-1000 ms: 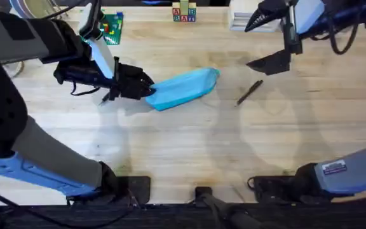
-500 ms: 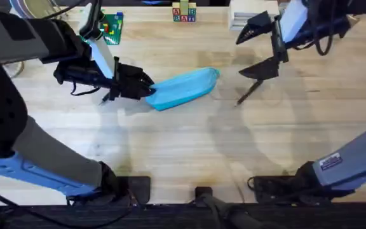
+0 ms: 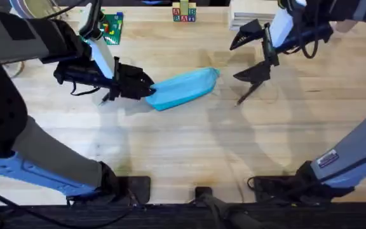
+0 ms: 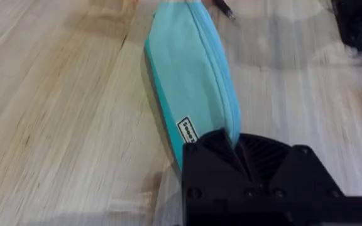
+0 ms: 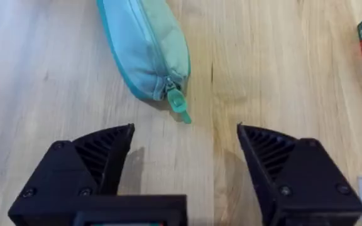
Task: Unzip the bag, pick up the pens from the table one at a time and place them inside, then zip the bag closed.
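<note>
The left tool (image 3: 146, 91) is clenched on the left end of the bag (image 3: 184, 88), which lies slantwise on the counter (image 3: 183, 146), its zip closed from end to end. The right tool (image 3: 251, 51) hangs over the counter just right of the bag, fingers spread wide and gripping nothing. In the right wrist view the zip pull (image 5: 178, 105) sticks out from the bag's right tip, lying flat on the wood ahead of the spread fingers. One pen (image 3: 249, 92) lies right of the bag, under the right tool.

The step in hand looks like the unzipping. To do it well, the right tool should come down squarely over the small pull, pinch it alone without catching fabric, then draw it along the zip toward the left end while the left tool keeps the bag pinned and taut.
</note>
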Action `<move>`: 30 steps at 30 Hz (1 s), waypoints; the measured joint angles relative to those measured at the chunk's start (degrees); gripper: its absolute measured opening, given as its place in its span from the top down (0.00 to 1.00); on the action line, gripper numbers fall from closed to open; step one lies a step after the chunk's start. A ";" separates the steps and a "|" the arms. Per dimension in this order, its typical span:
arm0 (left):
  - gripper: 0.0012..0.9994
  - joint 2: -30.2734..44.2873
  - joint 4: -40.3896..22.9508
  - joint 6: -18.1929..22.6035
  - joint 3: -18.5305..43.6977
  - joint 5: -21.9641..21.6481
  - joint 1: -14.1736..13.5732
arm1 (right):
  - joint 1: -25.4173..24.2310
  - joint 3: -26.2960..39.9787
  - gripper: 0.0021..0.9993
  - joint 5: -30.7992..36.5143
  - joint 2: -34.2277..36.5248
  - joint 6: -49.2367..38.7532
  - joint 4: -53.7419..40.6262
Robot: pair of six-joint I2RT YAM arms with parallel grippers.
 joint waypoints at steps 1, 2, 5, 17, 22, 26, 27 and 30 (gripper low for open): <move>0.96 0.00 0.00 0.00 0.00 0.02 0.00 | 0.00 0.00 0.00 -0.82 1.33 -0.02 0.62; 0.96 0.00 0.00 0.00 0.00 0.00 0.00 | 0.00 0.00 0.00 -1.18 1.81 0.00 0.90; 0.96 0.00 0.00 0.00 0.00 0.00 0.00 | 0.02 0.00 0.00 -1.87 3.20 0.00 1.57; 0.96 0.00 0.00 0.00 0.00 0.02 0.00 | 4.32 0.02 0.00 -2.68 6.21 0.02 4.14; 0.96 0.00 0.00 0.00 0.00 0.00 0.00 | 5.42 0.02 0.00 -2.70 6.21 0.02 4.89; 0.96 0.00 0.00 0.00 0.00 0.00 0.00 | 5.42 0.02 0.00 -2.68 6.63 0.02 4.95; 0.96 0.00 0.00 0.00 0.00 0.02 0.00 | 5.42 0.02 0.00 -2.68 6.71 0.02 4.98; 0.96 0.00 0.00 0.00 0.00 0.00 0.00 | 5.42 0.02 0.00 -2.68 6.80 0.02 4.96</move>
